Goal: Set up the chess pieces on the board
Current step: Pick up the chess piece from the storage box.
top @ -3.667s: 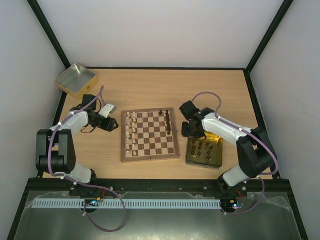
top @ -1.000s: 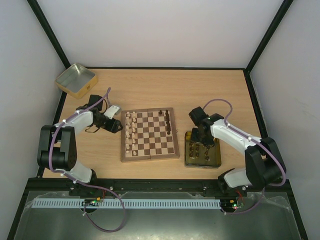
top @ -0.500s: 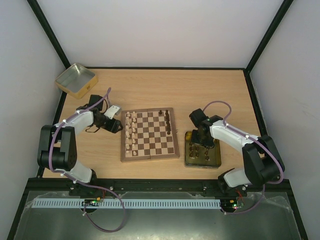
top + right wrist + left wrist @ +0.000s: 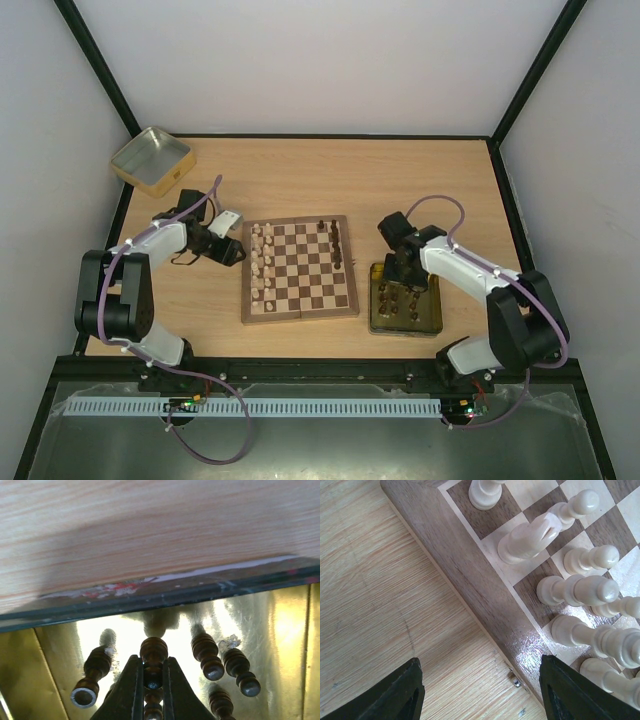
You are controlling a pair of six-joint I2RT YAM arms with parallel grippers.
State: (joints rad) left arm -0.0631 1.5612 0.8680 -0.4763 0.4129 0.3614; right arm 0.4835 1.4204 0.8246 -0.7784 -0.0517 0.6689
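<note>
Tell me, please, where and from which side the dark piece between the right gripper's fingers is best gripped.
Grip the dark piece at its narrow waist below the round head, from above, with the right gripper straddling its flanks. It seems to stand upright in the gold tin, with neighbours close beside it.

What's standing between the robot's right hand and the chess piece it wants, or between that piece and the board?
Nothing visible. The right hand grips a dark piece inside the gold tin. Toward the board lie only the tin's wall and a strip of table.
</note>
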